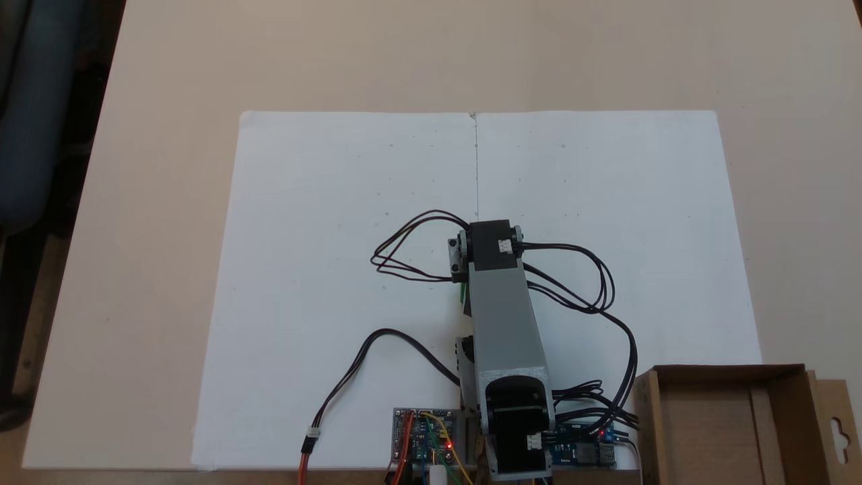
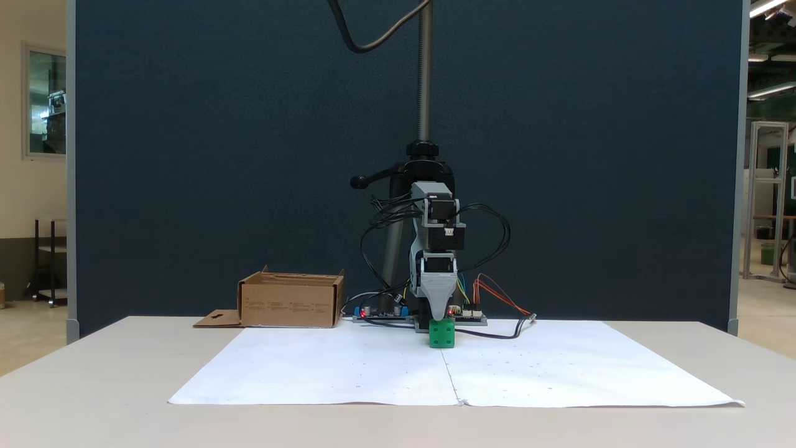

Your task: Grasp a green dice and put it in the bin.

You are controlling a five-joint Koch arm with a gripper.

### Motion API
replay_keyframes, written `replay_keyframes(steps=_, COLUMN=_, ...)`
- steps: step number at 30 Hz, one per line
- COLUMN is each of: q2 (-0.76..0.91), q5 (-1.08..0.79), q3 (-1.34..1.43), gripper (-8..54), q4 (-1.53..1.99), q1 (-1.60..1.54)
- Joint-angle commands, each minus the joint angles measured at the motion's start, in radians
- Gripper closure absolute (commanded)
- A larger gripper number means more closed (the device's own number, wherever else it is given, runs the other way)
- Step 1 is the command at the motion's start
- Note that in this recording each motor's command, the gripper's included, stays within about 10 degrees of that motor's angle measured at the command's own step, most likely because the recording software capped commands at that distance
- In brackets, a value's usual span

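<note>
- Grasp step: hand (image 2: 441, 316) points steeply down onto the green dice (image 2: 441, 333), tip touching its top; only one tip shows, so can't tell whether it is released or clenched.
- Dice sits on white paper (image 2: 348, 367) mid-bench, just in front of the arm base.
- Next, likely: confirm grip, lift, swing to the bin (image 2: 290, 302).
- Bin sits at the bench's rear edge beside the controller boards (image 1: 425, 434); looping cables (image 1: 592, 283) could snag on the swing.

Probably a lab or workshop hall: a dark partition (image 2: 249, 155) backs the table (image 2: 93, 373), with ceiling strip lights (image 2: 766, 7) and metal frames (image 2: 766, 199) far right.
</note>
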Motion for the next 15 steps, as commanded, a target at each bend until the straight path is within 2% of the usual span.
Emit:
replay_keyframes(steps=1, q2=0.006, q5=0.063, q3=0.002, gripper=0.5, q4=-0.035, q1=-0.012)
replay_keyframes(steps=15, q2=0.006, q5=0.075, q3=0.021, gripper=0.5, q4=-0.051, q1=-0.011)
